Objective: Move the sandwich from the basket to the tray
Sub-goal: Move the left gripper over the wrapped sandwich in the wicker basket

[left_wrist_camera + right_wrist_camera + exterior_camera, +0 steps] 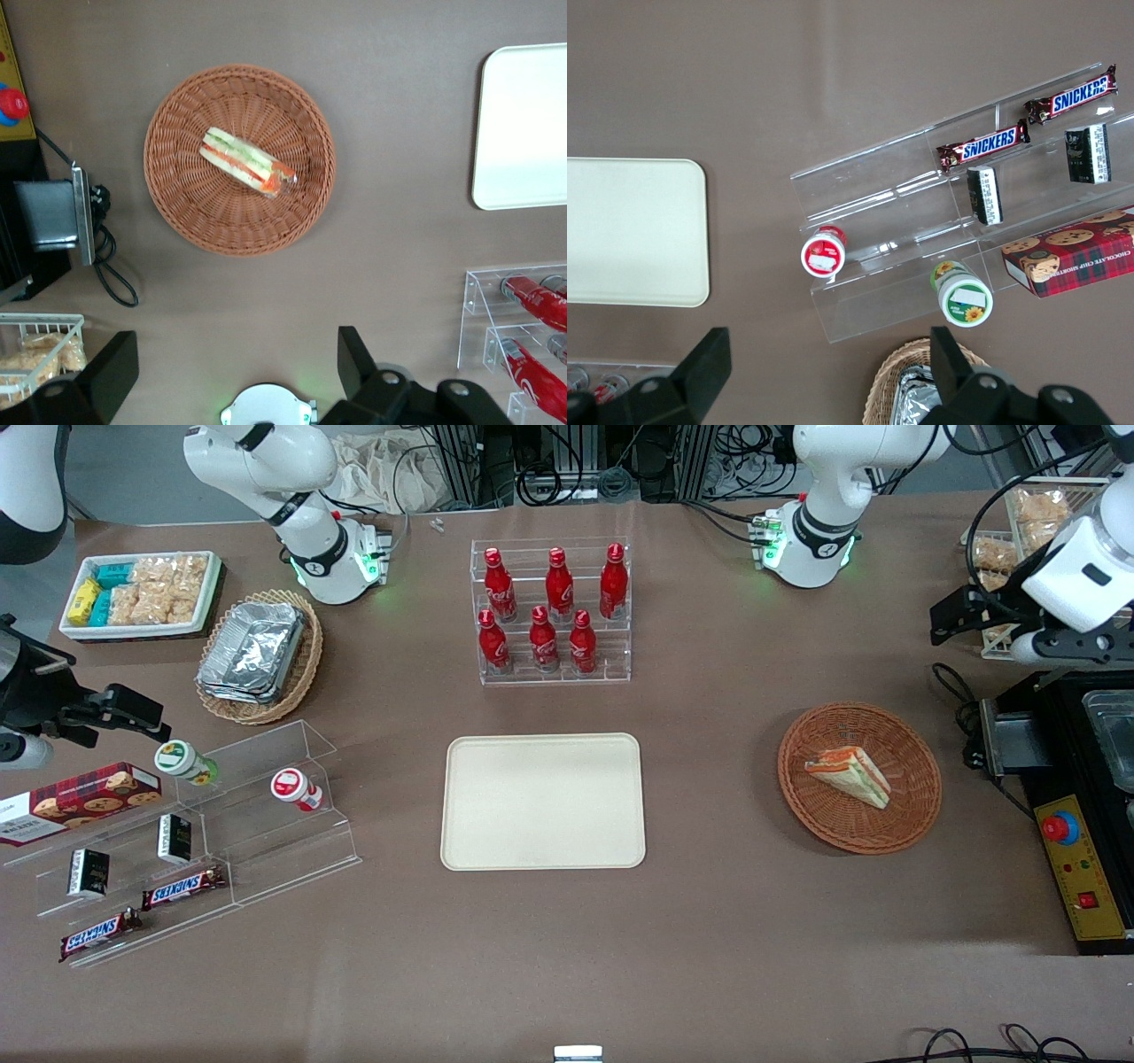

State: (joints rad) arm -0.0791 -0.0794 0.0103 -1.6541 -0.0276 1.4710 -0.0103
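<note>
Wicker basket (859,778) held the sandwich (849,776) untouched; the gripper (961,615) hung wide open and empty near the worktop's edge, approach and descent ahead, tray (543,801) waiting.

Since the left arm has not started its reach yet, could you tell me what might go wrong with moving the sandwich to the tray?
The gripper hangs open, high above the table, nothing held.

1. The sandwich is a clear-wrapped wedge lying on its side in the basket; the fingers may slip off the film or squash the bread.
2. The basket looks light and could shift or lift with a low grasp.
3. The bottle rack stands close to the tray; a wide carry could clip it.
</note>
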